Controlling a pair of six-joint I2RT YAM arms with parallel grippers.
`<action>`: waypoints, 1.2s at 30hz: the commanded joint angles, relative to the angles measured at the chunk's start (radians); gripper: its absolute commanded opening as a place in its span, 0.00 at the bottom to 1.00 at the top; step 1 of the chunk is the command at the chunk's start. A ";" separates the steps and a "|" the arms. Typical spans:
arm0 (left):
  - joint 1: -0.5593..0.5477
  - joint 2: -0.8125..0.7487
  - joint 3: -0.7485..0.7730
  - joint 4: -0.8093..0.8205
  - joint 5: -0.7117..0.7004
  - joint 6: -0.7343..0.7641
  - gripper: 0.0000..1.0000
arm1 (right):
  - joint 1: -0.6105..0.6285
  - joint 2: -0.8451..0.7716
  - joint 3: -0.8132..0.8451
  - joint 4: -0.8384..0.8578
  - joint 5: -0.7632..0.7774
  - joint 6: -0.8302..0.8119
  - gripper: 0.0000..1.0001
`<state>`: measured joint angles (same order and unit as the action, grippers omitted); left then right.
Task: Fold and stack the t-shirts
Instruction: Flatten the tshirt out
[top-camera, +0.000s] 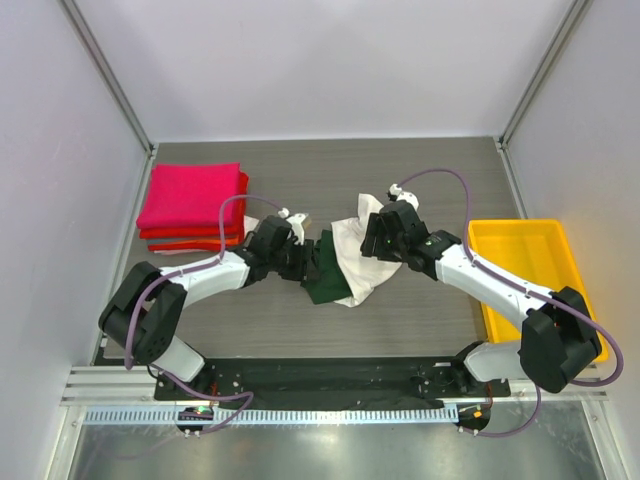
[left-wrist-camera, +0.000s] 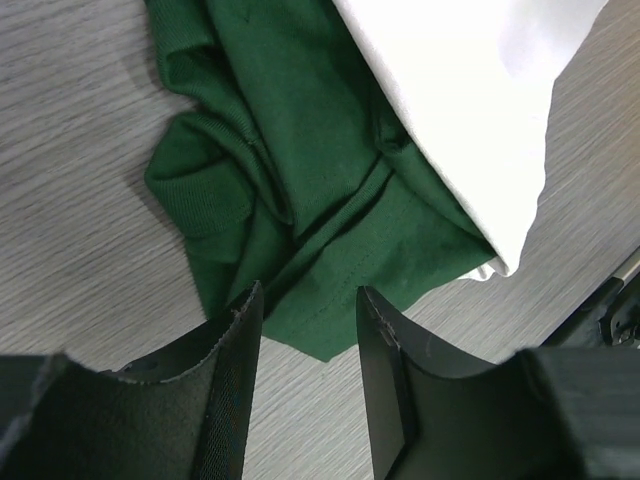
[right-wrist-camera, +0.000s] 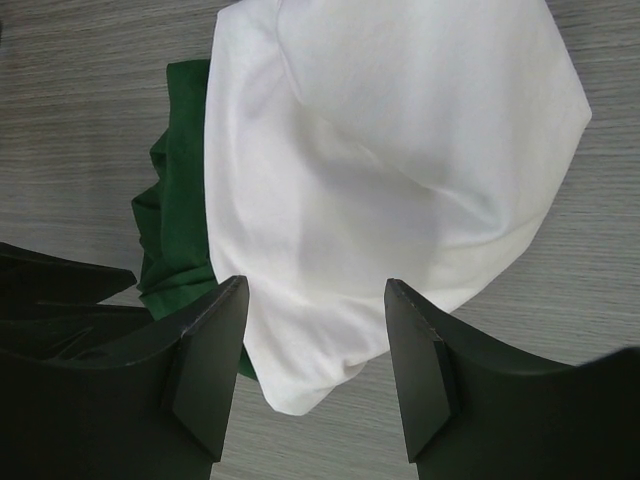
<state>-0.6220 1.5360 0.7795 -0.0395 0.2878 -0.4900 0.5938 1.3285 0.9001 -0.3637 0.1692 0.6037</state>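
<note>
On the table (top-camera: 400, 170), the folded pink and red t-shirts (top-camera: 190, 200) are stacked at far left. The crumpled white and green t-shirt (top-camera: 350, 265) lies in the middle. My left gripper (left-wrist-camera: 308, 300) is spread apart over its green edge, my right gripper (right-wrist-camera: 315, 295) over the white part; both hold nothing.

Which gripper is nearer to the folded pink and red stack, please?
Left. The left gripper is just right of the stack; the right gripper sits farther right, over the white part of the crumpled shirt.
</note>
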 joint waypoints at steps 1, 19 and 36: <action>-0.008 -0.004 -0.005 0.004 0.042 0.002 0.43 | 0.004 -0.035 -0.017 0.040 0.000 0.007 0.63; -0.062 0.055 0.001 0.013 0.044 -0.007 0.25 | 0.006 0.014 -0.035 0.103 -0.112 -0.008 0.64; -0.071 -0.089 -0.051 -0.082 -0.074 -0.021 0.04 | 0.092 0.291 0.184 0.080 -0.036 -0.076 0.62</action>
<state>-0.6880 1.4975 0.7380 -0.0780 0.2718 -0.4999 0.6769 1.6070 1.0073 -0.3019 0.0948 0.5564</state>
